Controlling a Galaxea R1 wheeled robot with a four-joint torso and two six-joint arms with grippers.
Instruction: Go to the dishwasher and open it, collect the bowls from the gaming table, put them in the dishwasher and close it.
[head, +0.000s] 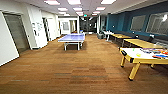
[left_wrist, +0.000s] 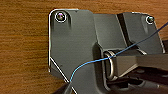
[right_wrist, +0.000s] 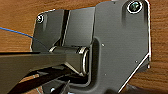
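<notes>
The gaming table (head: 140, 55) stands right, perhaps bearing a bowl (head: 138, 54); jaw states cannot be told.

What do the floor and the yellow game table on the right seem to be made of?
The floor looks like brown wood or wood-look planks: long streaks run across it, with a dull sheen. The gaming table seems to be yellow-painted wood or laminate board, with a smooth white top that reflects light and dark trim at the corners; which one, I cannot tell.
</notes>
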